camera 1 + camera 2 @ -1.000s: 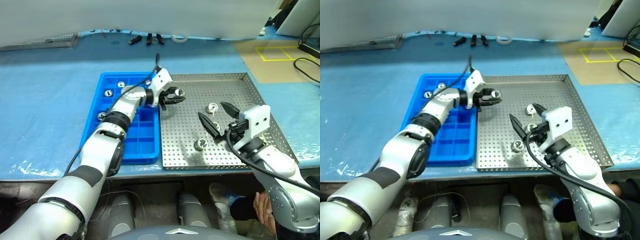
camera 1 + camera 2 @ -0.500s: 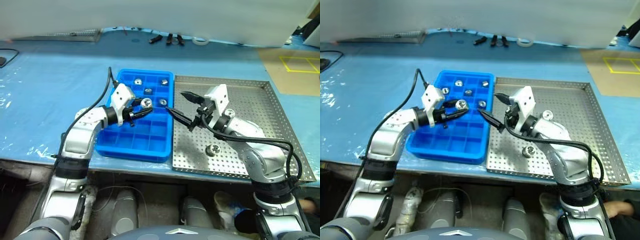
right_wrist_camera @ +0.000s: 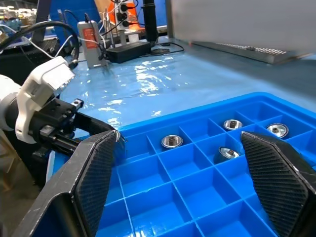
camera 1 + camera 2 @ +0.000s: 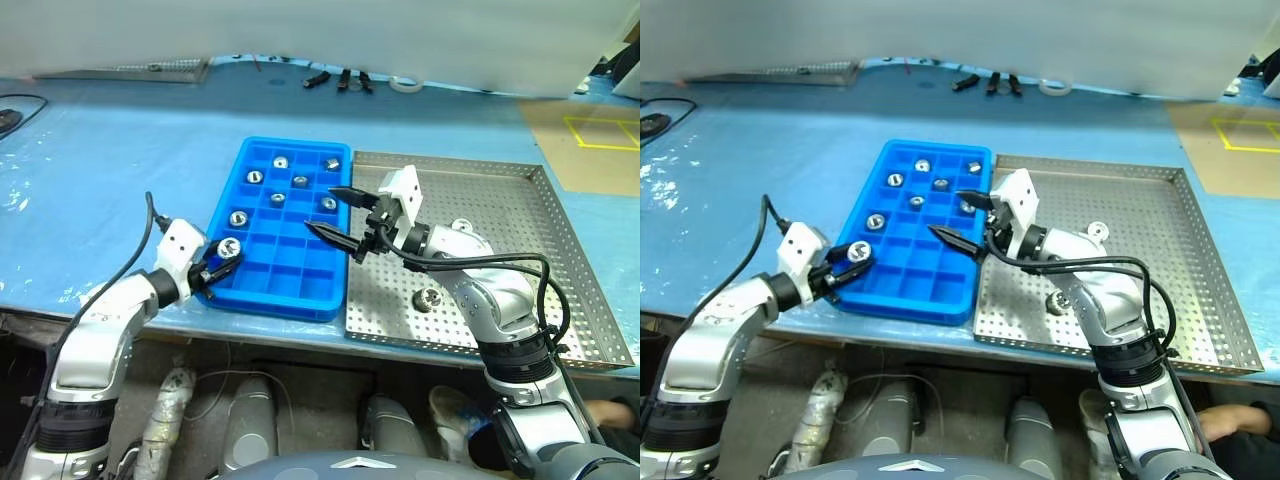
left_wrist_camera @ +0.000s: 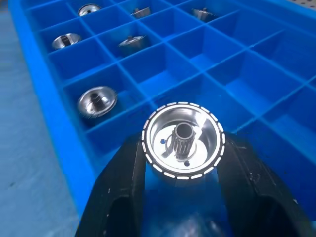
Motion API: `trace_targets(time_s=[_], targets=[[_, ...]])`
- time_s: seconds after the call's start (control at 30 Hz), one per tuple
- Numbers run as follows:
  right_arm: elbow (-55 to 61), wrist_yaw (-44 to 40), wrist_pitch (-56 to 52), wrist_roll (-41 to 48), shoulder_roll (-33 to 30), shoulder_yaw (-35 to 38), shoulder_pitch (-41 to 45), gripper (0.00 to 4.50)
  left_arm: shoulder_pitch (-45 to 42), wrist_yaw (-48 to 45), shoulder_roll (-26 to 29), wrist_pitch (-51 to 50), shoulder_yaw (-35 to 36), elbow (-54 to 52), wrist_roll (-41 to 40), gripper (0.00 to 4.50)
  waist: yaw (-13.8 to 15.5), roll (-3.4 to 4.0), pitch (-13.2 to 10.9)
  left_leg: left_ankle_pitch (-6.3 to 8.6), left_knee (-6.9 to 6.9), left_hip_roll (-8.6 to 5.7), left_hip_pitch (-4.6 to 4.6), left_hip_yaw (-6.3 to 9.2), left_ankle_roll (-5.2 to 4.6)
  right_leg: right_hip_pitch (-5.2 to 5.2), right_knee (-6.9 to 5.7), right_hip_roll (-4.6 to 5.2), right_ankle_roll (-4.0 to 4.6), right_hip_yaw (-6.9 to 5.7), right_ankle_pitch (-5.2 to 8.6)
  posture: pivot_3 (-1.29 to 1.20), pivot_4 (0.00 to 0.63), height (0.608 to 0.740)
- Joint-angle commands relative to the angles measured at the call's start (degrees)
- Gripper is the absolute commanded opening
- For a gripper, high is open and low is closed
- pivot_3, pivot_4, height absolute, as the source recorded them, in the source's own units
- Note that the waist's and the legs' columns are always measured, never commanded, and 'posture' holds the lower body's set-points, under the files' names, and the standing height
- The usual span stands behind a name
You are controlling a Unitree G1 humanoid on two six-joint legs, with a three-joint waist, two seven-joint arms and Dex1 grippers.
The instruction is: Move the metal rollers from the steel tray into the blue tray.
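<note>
Left eye view: pale blue table covering carries the steel tray and, touching its left rim, the blue tray. Six metal rollers sit in separate far compartments; two remain on the steel tray, one near its front edge. Right gripper hovers empty over the blue tray's right side, fingers spread wide. Left gripper is clamped on one roller at the blue tray's near-left corner. Judgement: rollers are rigid, dense and slick; pinching across the knurled rim looks soundest. Cables and small tools lie at the table's far edge.
</note>
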State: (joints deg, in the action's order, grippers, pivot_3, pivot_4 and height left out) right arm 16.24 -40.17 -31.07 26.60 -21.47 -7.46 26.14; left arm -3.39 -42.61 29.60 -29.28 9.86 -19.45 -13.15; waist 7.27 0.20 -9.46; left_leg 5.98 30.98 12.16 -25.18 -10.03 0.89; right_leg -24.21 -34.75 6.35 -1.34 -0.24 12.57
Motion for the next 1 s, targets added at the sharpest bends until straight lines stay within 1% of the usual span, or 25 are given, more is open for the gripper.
trace_targets(time_s=[0.03,0.13,0.27,0.53,0.57,0.63,0.77,1.0], targets=[[0.29,-1.14,1.49,0.13,0.26,0.29,1.48,4.26,1.16,1.55,0.80,0.57,1.45,-2.44,-1.32,1.69,0.22,0.00,0.00,0.00,0.00,0.02,0.00,0.00,0.01,0.00,0.00,-0.02,0.00,0.00,0.00,0.22,0.150,0.740],[-0.08,-1.60,1.55,-0.07,0.21,0.23,1.60,4.26,1.37,2.29,1.05,0.56,0.72,-2.39,-1.49,1.69,0.39,0.00,0.00,-0.01,0.00,0.03,0.01,0.00,0.02,0.00,-0.01,-0.04,0.00,0.02,0.00,0.22,0.150,0.740],[-0.26,-2.23,0.96,0.14,0.11,0.16,1.41,4.26,1.15,3.30,1.42,-2.04,-0.10,-4.20,-2.44,1.69,0.40,0.00,0.00,-0.04,0.00,0.10,0.03,0.00,0.06,-0.02,-0.02,-0.05,0.00,0.08,0.00,0.22,0.150,0.740],[-0.71,-3.59,0.63,0.03,0.19,0.05,1.39,4.26,1.21,4.68,3.33,-6.00,0.67,-5.90,-4.40,1.69,0.41,0.00,0.00,-0.05,0.00,0.11,0.03,0.00,0.08,-0.04,-0.03,-0.06,0.01,0.08,0.00,0.22,0.150,0.740],[-0.83,-3.61,0.74,-0.13,0.26,0.02,1.42,4.26,1.10,4.79,3.42,-6.37,0.82,-5.93,-4.82,2.25,0.41,0.00,0.00,-0.05,0.00,0.11,0.03,0.00,0.08,-0.03,-0.03,-0.06,0.01,0.08,-0.01,0.23,0.150,0.740],[-1.02,-3.65,0.87,-0.29,0.38,0.04,1.46,4.26,0.90,4.90,3.67,-6.94,1.04,-6.12,-5.57,2.73,0.41,0.00,0.00,-0.05,0.00,0.11,0.03,0.00,0.08,-0.03,-0.05,-0.06,0.02,0.08,-0.01,0.23,0.150,0.740],[-1.41,-3.67,1.24,-0.72,0.60,0.02,1.52,4.26,-0.07,6.22,4.27,-7.24,0.73,-6.10,-5.37,4.00,0.44,-0.01,0.00,-0.06,0.00,0.11,0.04,0.00,0.09,-0.03,-0.08,-0.06,0.02,0.08,-0.01,0.22,0.150,0.740],[-1.51,-3.27,1.86,-1.70,0.77,0.31,1.21,4.26,-3.79,4.95,4.65,-7.25,1.27,-4.74,-8.86,4.00,0.54,-0.01,0.01,-0.06,0.03,0.08,0.04,0.00,0.10,-0.02,-0.11,-0.06,0.03,0.07,-0.01,0.20,0.150,0.740]])
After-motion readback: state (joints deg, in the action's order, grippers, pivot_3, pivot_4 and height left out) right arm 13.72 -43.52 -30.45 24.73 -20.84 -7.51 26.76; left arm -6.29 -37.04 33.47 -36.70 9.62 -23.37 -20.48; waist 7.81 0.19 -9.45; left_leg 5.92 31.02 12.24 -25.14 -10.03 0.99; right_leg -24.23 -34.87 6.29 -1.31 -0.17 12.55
